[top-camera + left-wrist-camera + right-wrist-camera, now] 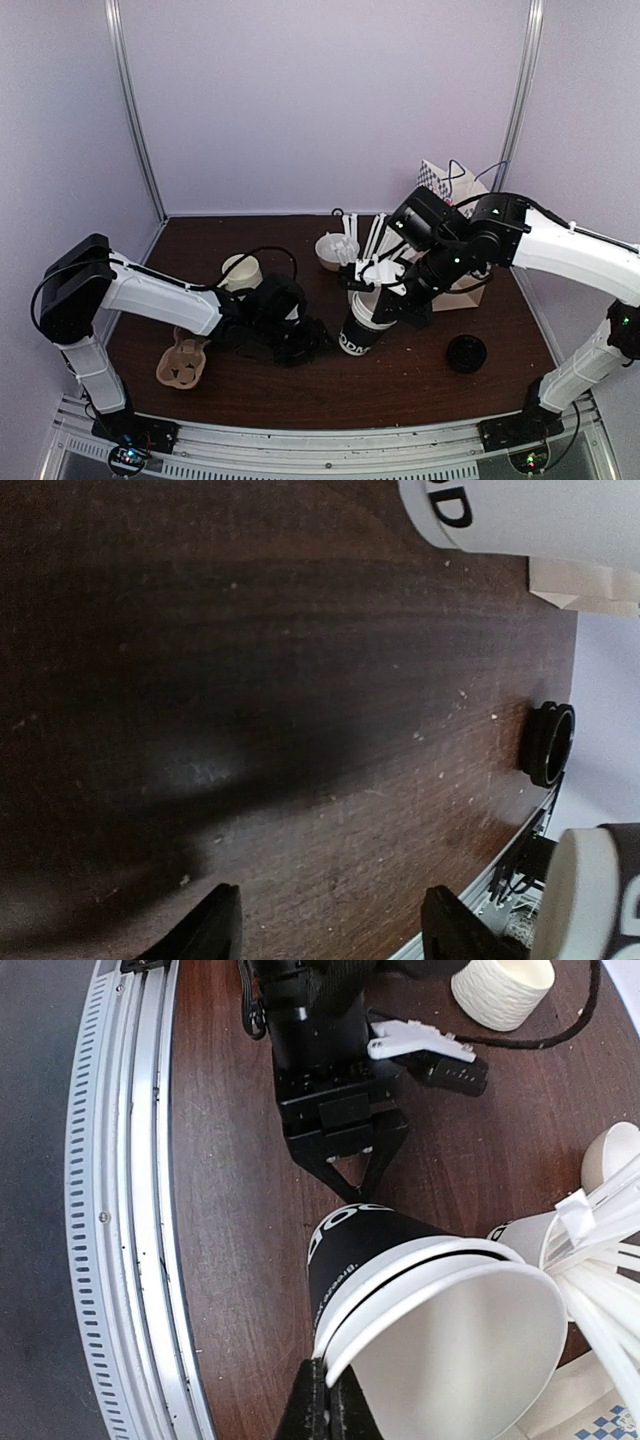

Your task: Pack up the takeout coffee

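Since two black cups [370,1250] sit nested, the right pincer [328,1378] clenches their rim (tilting them). The released left pincer [335,930] is near their base, probably to separate them.

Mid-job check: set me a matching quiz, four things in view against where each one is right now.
Things:
1. black cup
2. black lid
3. cup carrier
4. cream mug

Places:
A. lying loose, front right
B. standing back left
C. pinched at its rim by the right gripper
D. lying front left

Pairs: 1-C, 2-A, 3-D, 4-B
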You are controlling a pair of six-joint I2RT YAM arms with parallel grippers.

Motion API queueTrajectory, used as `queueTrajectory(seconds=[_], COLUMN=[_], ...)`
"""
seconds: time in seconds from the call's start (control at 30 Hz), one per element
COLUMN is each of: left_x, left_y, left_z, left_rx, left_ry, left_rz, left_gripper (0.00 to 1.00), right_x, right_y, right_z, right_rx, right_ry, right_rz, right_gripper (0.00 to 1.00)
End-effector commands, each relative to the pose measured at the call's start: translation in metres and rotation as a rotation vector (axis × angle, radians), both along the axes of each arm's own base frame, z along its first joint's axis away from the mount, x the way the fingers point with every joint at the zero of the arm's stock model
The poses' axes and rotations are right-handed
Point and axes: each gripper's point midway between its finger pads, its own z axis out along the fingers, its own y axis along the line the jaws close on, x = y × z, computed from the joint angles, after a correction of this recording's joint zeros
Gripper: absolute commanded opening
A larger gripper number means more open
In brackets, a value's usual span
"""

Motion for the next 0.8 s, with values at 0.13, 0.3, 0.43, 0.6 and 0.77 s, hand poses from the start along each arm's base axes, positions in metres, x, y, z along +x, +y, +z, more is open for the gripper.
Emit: queueTrajectory(seconds=[0.13,0.3,0.43,0.6,0.77], left_x=[0.012,0.012,0.007,0.0,0.0], left_y=[0.015,0.007,-0.016,-0.039,-0.043], left_z=[0.053,0.123,0.14,0.137,0.137], left_rx=[-0.011,-0.186,-0.278,-0.327,-0.329], left_ry=[-0.207,-0.505,-0.535,-0.505,-0.502], left_rz=[0.058,0.053,-0.027,-0.094,-0.104], left_gripper=[0.68,0.75,0.72,0.63,0.62], right_x=[0.004,0.011,0.016,0.017,0.016], right_y=[0.002,0.003,0.007,0.009,0.009], right_z=[-0.006,-0.023,-0.024,-0.022,-0.023], right_rx=[0.019,0.023,0.028,0.032,0.031], right_ry=[-0.042,-0.022,-0.013,-0.012,-0.005], right_rz=[-0.001,-0.065,-0.085,-0.09,-0.084], right_gripper=[0.0,0.0,0.0,0.0,0.0])
